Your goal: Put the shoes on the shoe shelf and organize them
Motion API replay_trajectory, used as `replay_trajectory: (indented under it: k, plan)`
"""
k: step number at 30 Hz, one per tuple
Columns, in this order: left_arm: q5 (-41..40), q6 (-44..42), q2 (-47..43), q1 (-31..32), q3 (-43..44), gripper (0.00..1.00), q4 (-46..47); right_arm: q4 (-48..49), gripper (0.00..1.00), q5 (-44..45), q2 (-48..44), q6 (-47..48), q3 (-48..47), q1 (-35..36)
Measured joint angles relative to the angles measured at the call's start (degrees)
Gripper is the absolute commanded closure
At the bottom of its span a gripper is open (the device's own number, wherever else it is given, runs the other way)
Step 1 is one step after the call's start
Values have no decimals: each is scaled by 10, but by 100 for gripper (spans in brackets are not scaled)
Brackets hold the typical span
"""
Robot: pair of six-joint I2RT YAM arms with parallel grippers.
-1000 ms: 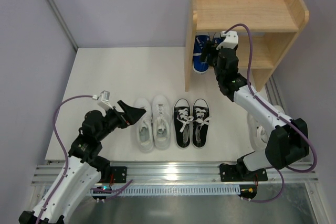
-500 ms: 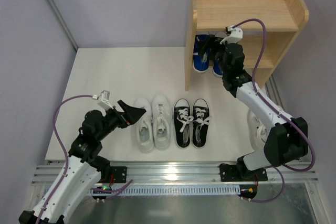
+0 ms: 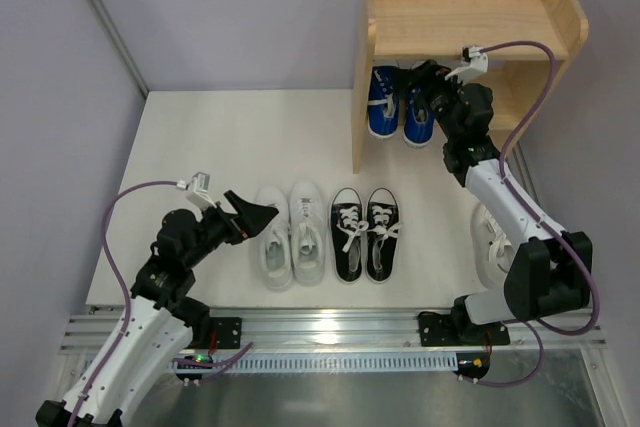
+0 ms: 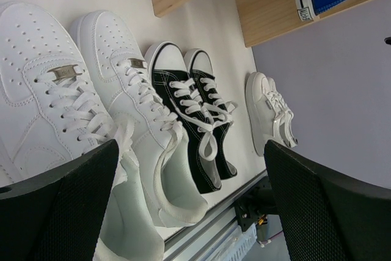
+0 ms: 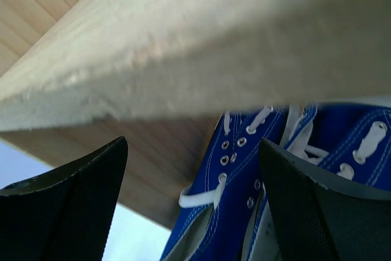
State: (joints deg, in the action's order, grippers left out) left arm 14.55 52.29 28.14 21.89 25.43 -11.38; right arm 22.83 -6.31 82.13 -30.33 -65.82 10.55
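Observation:
The wooden shoe shelf [image 3: 465, 17] stands at the back right. Two blue sneakers [image 3: 384, 104] sit side by side on its lower tier. My right gripper [image 3: 433, 87] is open just right of and above them, under the top tier. In the right wrist view [image 5: 192, 151] the blue shoes [image 5: 244, 169] lie beyond the spread fingers. My left gripper [image 3: 255, 215] is open and empty beside the white leather pair [image 3: 292, 234], heel end in its wrist view [image 4: 190, 151]. The black pair [image 3: 365, 234] stands to the right. A smaller white lace-up [image 3: 490, 247] lies partly behind the right arm.
The shelf's left side panel [image 3: 360, 117] reaches the table beside the blue shoes. The top tier's front edge [image 5: 183, 47] hangs close over my right gripper. The metal rail [image 3: 330, 327] runs along the near edge. Purple walls enclose the table.
My right gripper has risen, uncovering the second blue shoe, which now shows beside the first. The left arm has not moved.

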Motion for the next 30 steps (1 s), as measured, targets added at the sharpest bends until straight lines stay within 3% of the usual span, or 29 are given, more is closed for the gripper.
replay_trajectory:
  k: [7,11,12,15,22,30]
  plan:
    - [0,0,-1,0,0,0,0,-54,16,11,-81,-11,74,-13]
    - [0,0,0,0,0,0,2,-118,51,103,-156,6,106,-10]
    - [0,0,0,0,0,0,3,-123,69,119,-169,8,110,-10]
    - [0,1,7,0,0,0,11,-128,96,164,-196,23,122,-10]
    - [1,3,8,0,0,0,13,-152,96,236,-175,-5,139,-38]
    - [0,3,-26,0,0,0,6,-140,96,207,-63,-20,127,-83]
